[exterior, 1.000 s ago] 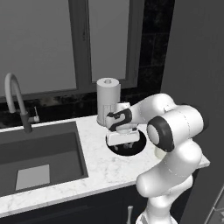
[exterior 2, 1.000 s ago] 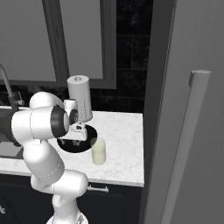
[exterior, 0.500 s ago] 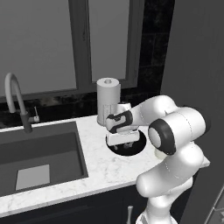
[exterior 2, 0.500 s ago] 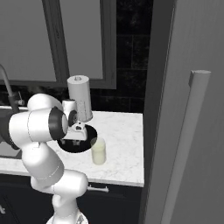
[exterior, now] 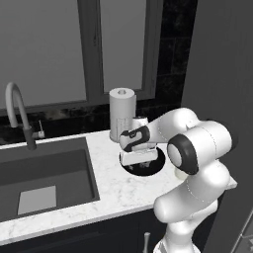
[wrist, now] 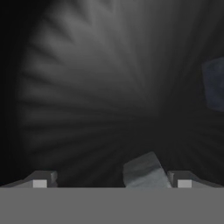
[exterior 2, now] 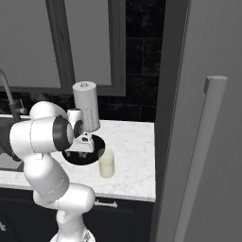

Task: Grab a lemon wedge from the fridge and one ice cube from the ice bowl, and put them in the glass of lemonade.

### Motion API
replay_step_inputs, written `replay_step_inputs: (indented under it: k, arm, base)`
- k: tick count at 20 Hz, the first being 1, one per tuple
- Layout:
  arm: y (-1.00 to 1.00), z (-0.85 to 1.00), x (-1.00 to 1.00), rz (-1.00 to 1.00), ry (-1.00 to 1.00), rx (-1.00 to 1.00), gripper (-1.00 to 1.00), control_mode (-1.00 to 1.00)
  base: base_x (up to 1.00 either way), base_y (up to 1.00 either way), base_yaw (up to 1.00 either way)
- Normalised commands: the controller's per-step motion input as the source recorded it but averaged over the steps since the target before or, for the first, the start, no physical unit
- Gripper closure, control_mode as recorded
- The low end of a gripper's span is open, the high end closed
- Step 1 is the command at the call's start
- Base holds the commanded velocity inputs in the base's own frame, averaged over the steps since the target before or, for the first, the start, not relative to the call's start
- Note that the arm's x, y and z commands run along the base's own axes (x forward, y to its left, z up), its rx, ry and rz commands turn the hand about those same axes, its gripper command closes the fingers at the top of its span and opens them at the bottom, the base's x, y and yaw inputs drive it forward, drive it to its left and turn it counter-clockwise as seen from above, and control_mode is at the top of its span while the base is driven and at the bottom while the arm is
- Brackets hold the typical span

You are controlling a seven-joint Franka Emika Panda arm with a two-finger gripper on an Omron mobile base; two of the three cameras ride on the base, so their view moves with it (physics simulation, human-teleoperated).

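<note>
My gripper point(exterior: 135, 161) reaches down into the black ice bowl point(exterior: 157, 166) on the marble counter, and its jaws stand wide open. In the hand view, a pale grey ice cube point(wrist: 144, 171) lies on the dark bowl floor point(wrist: 96, 96) between my fingertips, close to the right one point(wrist: 183, 180). Another ice cube point(wrist: 214, 83) sits at that view's right edge. The glass of lemonade point(exterior 2: 107, 163) stands just right of the ice bowl point(exterior 2: 92, 159). The fridge point(exterior 2: 208, 142) rises at the right with its door shut. The lemon wedge is out of view.
A white paper towel roll point(exterior: 122, 112) stands right behind the bowl, against the dark wall. The grey sink point(exterior: 44, 173) and its curved faucet point(exterior: 17, 111) lie to the left. The fridge's long bar handle point(exterior 2: 203, 156) juts toward the camera.
The hand has sunk slightly lower into the bowl. The jaws have stayed open, and nothing else has moved.
</note>
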Motion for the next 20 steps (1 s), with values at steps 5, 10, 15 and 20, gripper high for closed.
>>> replay_step_inputs:
  k: [5,10,15,20]
  arm:
    - [0.00,0.00,0.05,0.00,0.00,0.00,-1.00,-1.00]
    - [0.00,0.00,0.10,0.00,0.00,0.00,-1.00,-1.00]
    - [0.00,-0.05,0.10,0.00,0.00,0.00,-1.00,-1.00]
    - [0.00,-0.22,0.04,0.00,0.00,0.00,-1.00,-1.00]
  base:
    - [0.00,0.00,0.00]
    - [0.00,0.00,0.00]
    - [0.00,0.00,0.00]
    - [0.00,0.00,0.00]
